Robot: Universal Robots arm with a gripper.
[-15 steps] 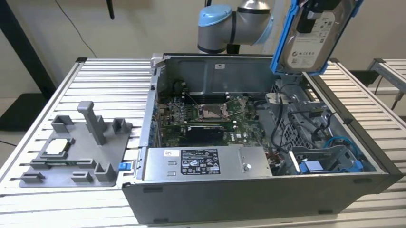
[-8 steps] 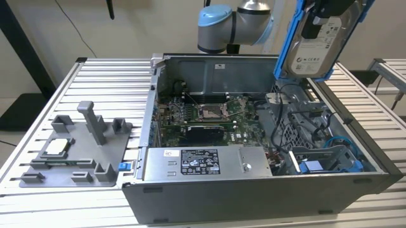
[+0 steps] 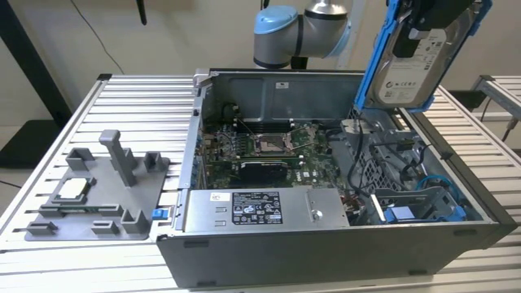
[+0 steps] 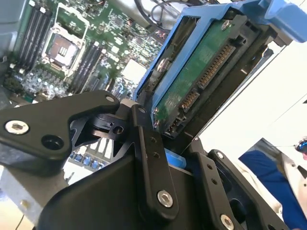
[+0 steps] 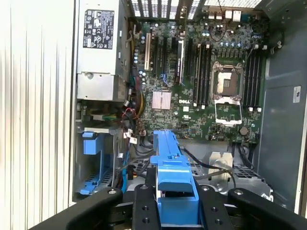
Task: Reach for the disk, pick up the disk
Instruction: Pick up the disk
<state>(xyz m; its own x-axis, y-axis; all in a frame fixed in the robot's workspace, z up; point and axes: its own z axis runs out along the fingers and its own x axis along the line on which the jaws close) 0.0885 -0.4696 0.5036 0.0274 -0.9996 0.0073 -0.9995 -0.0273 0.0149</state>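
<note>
High above the open grey computer case (image 3: 342,244), toward two o'clock, the black pincer (image 5: 176,211) pinches the blue-framed silver disk (image 3: 419,55). Reach and pick-up look done — nothing left.

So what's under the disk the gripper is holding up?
The disk, clamped in the gripper, hangs over the open computer case: cables and a blue drive bay lie below. The case floor is covered.

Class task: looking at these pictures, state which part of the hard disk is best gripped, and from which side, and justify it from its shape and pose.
Grip the disk by one short end of its blue frame, fingers closing across the thin slab. It hangs upright above the open computer case, flat and wide, so the faces offer parallel surfaces. The gripper already holds it this way, at the end with the connector.
</note>
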